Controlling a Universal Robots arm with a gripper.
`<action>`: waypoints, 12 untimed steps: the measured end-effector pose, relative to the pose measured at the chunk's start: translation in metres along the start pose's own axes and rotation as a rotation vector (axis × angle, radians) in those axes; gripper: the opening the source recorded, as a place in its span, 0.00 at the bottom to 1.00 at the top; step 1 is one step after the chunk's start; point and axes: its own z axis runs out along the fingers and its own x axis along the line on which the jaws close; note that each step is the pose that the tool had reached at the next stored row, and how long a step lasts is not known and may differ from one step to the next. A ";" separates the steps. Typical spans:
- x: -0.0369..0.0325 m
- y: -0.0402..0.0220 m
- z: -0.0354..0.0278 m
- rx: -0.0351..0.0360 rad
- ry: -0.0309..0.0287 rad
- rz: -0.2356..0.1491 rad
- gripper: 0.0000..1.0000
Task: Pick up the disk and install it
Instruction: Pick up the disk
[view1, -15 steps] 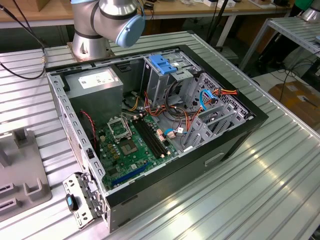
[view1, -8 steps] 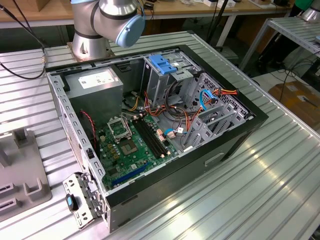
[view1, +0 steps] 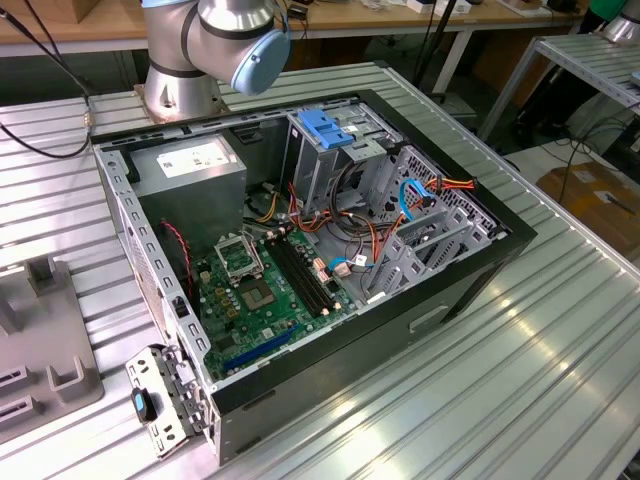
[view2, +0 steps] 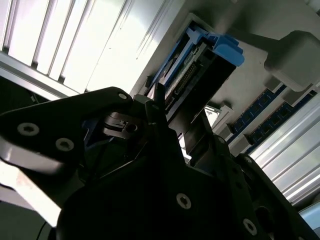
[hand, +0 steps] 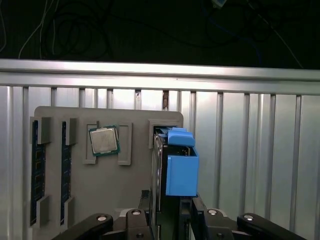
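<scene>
Memory sticks (hand: 35, 170), processor chip (hand: 104, 140), then disk (hand: 160, 165) in the first wrist view, all seated in grey tray (hand: 135, 180), disk upright on edge in its slot. Gripper (hand: 170, 196) straddling disk's near end in both wrist views, blue rail frame (hand: 181, 170) at far end; impossible to tell whether clamped or slack.

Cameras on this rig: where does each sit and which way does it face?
Exterior view: off the arm, looking down into the computer case; the arm shows.
First wrist view: on the wrist, facing the upright disk in the grey tray; the gripper shows.
Second wrist view: on the wrist, looking along the gripper at the disk.
Both wrist views share disk, tray, gripper.
</scene>
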 end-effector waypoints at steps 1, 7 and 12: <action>0.0000 0.0000 -0.0001 -0.0001 -0.0002 0.000 0.42; 0.0000 0.0000 -0.0001 -0.0002 -0.0011 0.000 0.35; 0.0000 0.0000 -0.0001 -0.0002 -0.0016 0.000 0.35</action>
